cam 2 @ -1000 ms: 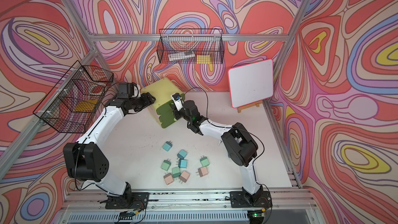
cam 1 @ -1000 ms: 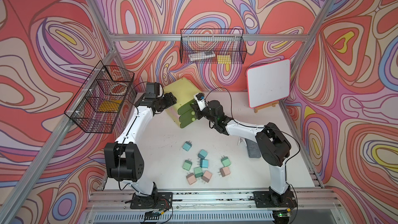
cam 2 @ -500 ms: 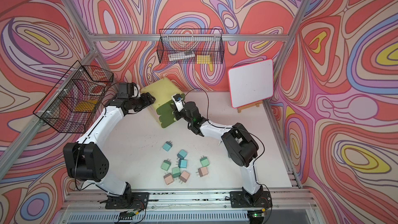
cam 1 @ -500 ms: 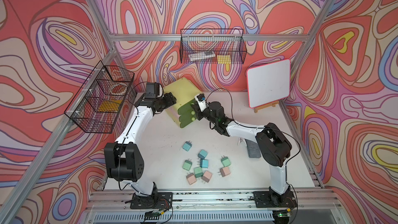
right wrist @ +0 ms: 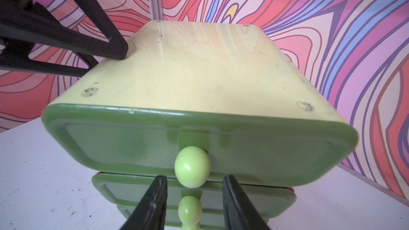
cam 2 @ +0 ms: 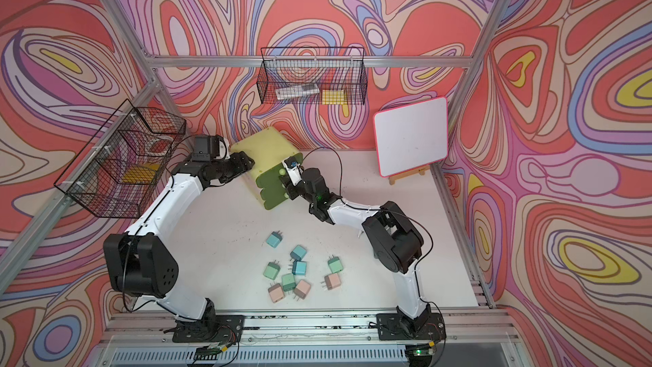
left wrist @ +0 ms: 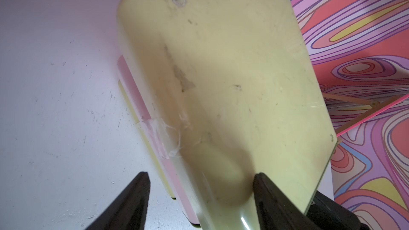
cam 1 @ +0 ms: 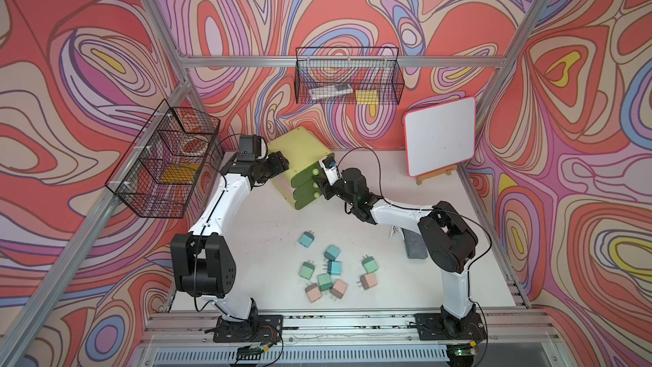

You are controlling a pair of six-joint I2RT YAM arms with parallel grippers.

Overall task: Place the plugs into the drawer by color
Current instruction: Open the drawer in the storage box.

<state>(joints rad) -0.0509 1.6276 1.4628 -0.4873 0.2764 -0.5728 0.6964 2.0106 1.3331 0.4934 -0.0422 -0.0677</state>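
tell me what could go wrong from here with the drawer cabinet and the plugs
1. The right end effector is open astride the small round top knob, not gripping it; a pinch there could slip off.
2. The left end effector is open astride a top edge of the drawer cabinet, not clamping it, so a pull on a drawer may twist or slide it.
3. The plugs lie bunched, some touching; picking one may knock others.

Swirling red, pink and purple walls (cam 1: 352,1) wrapped the cell, a silver frame (cam 1: 247,61) crossing them. The white bench (cam 1: 268,234) sat evenly lit, scuffed here and there. One wire basket (cam 1: 388,79) hung on the back wall, a second basket (cam 1: 155,171) at the side. A pink-edged whiteboard (cam 1: 439,144) leaned on its wooden easel (cam 1: 428,180).
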